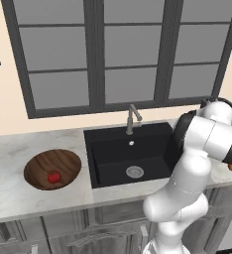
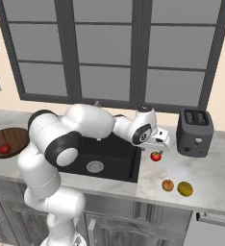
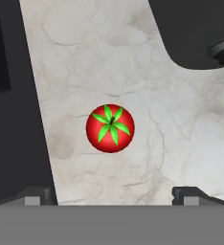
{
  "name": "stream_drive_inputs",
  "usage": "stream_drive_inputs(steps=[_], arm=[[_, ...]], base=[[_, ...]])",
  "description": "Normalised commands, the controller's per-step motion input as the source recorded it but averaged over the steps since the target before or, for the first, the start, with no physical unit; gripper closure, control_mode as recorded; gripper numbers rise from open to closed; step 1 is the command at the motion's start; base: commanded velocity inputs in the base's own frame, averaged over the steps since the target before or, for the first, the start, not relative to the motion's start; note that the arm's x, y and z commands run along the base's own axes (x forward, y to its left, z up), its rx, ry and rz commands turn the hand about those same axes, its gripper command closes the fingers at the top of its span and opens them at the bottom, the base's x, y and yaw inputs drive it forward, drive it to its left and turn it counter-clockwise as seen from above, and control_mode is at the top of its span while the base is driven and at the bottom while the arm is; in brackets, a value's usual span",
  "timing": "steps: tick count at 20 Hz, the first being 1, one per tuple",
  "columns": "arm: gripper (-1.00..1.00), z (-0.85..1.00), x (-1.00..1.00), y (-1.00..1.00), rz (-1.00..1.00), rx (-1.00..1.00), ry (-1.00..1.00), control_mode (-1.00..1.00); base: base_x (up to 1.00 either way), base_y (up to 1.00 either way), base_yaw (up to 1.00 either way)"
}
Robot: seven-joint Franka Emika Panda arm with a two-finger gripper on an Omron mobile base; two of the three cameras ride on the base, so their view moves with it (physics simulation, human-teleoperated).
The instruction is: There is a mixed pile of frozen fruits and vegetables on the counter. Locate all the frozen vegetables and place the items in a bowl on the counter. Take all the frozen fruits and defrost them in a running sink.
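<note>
Red tomato [image 3: 110, 128] centred in hand view; bowl [image 1: 38, 166] left, holding another.

Red tomato [image 3: 110, 128] on counter [image 3: 99, 57]; red piece [image 1: 54, 177] in bowl [image 1: 38, 166].

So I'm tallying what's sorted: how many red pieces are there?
2. One lies in the bowl, the red piece; the tomato sits on the counter right of the sink, under the open gripper.
</note>
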Motion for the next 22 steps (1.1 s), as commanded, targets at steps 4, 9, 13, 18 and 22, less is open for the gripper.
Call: stream_drive_inputs(steps=[4,9,13,18,22], arm=[[-1.0,-0.23,0.17,-0.02,0.0,0.0,0.0,-1.0],[-1.0,-0.12,0.13,-0.09,-0.01,0.01,0.0,-1.0],[-1.0,-0.08,0.12,-0.13,-0.01,0.0,0.0,-1.0],[-1.0,-0.1,0.13,-0.09,-0.01,0.0,0.0,-1.0],[-1.0,-0.12,0.05,-0.01,0.0,0.0,0.0,-1.0]], base=[[0.0,0.0,0.0],[0.0,0.0,0.0],[0.0,0.0,0.0],[0.0,0.0,0.0],[0.0,0.0,0.0]])
